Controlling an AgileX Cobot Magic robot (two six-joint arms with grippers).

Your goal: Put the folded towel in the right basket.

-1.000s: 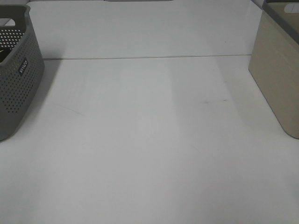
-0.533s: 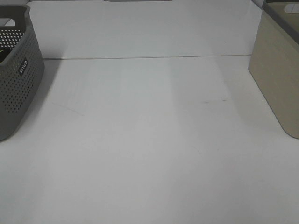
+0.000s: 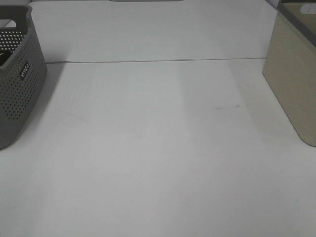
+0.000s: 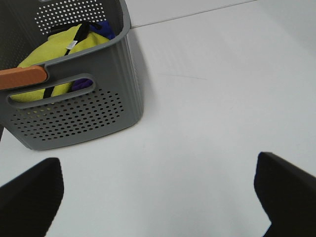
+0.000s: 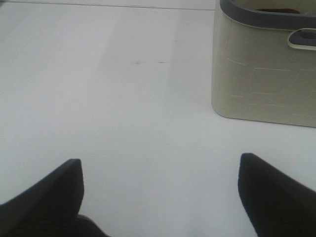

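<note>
No folded towel shows on the table. The right basket [image 3: 294, 74] is beige with a grey rim; it also shows in the right wrist view [image 5: 261, 74], with something dark just visible inside. The left basket [image 3: 17, 79] is grey and perforated; in the left wrist view [image 4: 84, 98] it holds a yellow-green cloth [image 4: 59, 47] and a blue-purple cloth [image 4: 101, 29]. My left gripper [image 4: 158, 173] is open and empty over the table beside the grey basket. My right gripper [image 5: 159, 170] is open and empty, short of the beige basket. Neither gripper shows in the exterior view.
The white table [image 3: 158, 148] runs between the two baskets, with a seam line [image 3: 158, 60] across its far part. An orange bar [image 4: 22, 77] lies across the grey basket's rim.
</note>
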